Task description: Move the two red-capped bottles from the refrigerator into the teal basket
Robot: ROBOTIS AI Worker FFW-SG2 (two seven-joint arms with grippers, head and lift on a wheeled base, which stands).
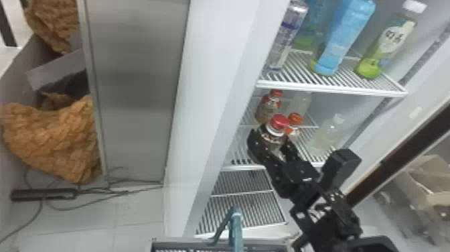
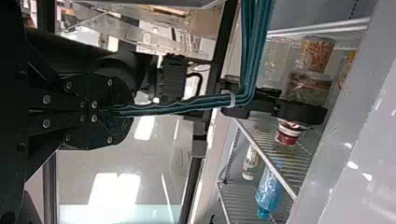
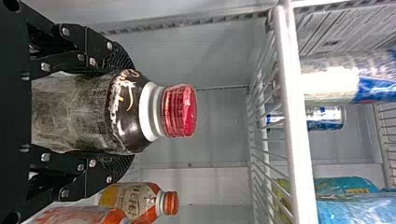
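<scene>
Holding the red-capped bottle [image 3: 70, 112]!

You're handling a likely firm, slick, heavyish load; its broad body is offering the safest grip. It's sitting squeezed between your right gripper's [image 3: 128, 111] fingers, cap [image 3: 180, 111] jutting past their tips. Your left gripper [image 2: 126, 112] is clasping the teal basket handle [image 2: 187, 105].

The refrigerator's [image 1: 201, 100] upper shelf [image 1: 331, 88] is white wire. On it, from left to right, stand a silver can [image 1: 287, 37], a blue-and-green bottle [image 1: 308, 26] farther back, a blue bottle [image 1: 341, 40] and a green bottle [image 1: 390, 43]. The shelf below [image 1: 244, 166] bears two orange-capped bottles [image 1: 267, 109] toward its left and a clear bottle [image 1: 326, 135] toward its right. On the pale floor [image 1: 134, 214] lie a black bar [image 1: 43, 194] and loose cables [image 1: 77, 207].
</scene>
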